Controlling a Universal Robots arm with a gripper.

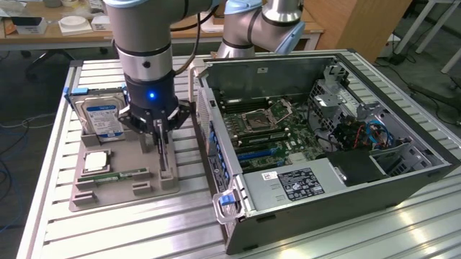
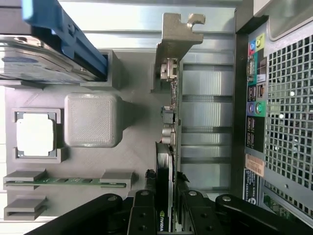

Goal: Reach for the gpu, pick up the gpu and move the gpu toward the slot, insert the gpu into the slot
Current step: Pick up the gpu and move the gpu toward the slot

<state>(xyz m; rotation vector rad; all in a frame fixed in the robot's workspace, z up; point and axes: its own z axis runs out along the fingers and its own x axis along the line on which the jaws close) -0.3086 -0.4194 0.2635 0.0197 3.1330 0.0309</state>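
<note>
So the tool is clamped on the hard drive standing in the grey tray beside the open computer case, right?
No. The tool is clamped on the gpu, not the hard drive; the gpu stands on edge in the grey tray beside the open computer case. The wrist view shows the card between the fingers.

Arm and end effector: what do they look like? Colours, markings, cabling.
The arm is a silver-grey tube with black rings at the joints and a black wrist section carrying a glowing blue light. A black cable loops beside it. The end effector is black, built of jointed bars with round pivot bolts.
</note>
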